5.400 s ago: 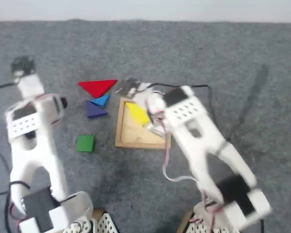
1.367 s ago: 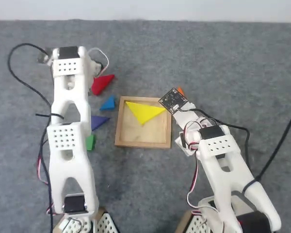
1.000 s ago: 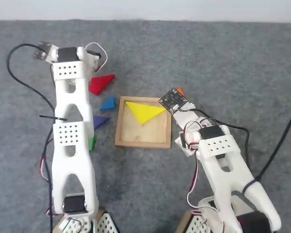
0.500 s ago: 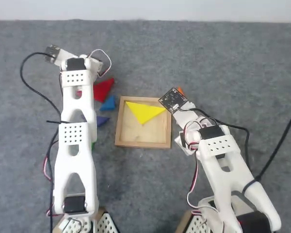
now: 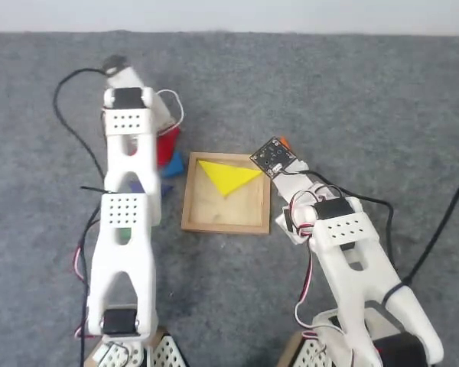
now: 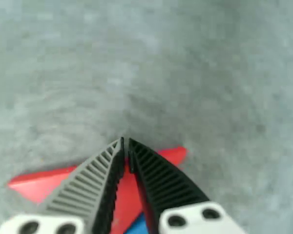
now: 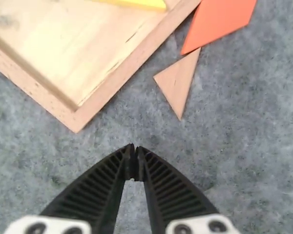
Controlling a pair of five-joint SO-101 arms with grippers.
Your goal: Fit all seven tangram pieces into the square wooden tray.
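A: Status?
B: 1 of 7 in. Yellow triangle (image 5: 228, 174) lies flat in the tray (image 5: 222, 227), against the far rim. 5.4 s ago it sat askew there, under the right arm (image 5: 344, 237).
A: Right arm now?
B: Pulled back and hasn't moved in the last 1.4 s. Right gripper (image 7: 133, 148) is over carpet just off a tray corner. Its fingers are closed tip to tip and hold nothing. An orange piece (image 7: 219, 19) and a wood-coloured triangle (image 7: 178, 83) lie just outside that rim.
A: Left?
B: That's what moved. Left arm (image 5: 128, 164) drifted toward the tray over the last 1.4 s and now covers part of the red triangle (image 6: 34, 184), left of the tray. Left gripper (image 6: 125, 142) is above the red, fingers at its edge. Blue piece (image 5: 173, 162) lies just beside the red.
A: So red is next?
B: Looks like it. Could be a grip on an edge, could also be a push, can't tell.
A: Risk?
B: Blue is close, so lifting or sliding red could shove it. Red is big and should go in early, while the tray has room.
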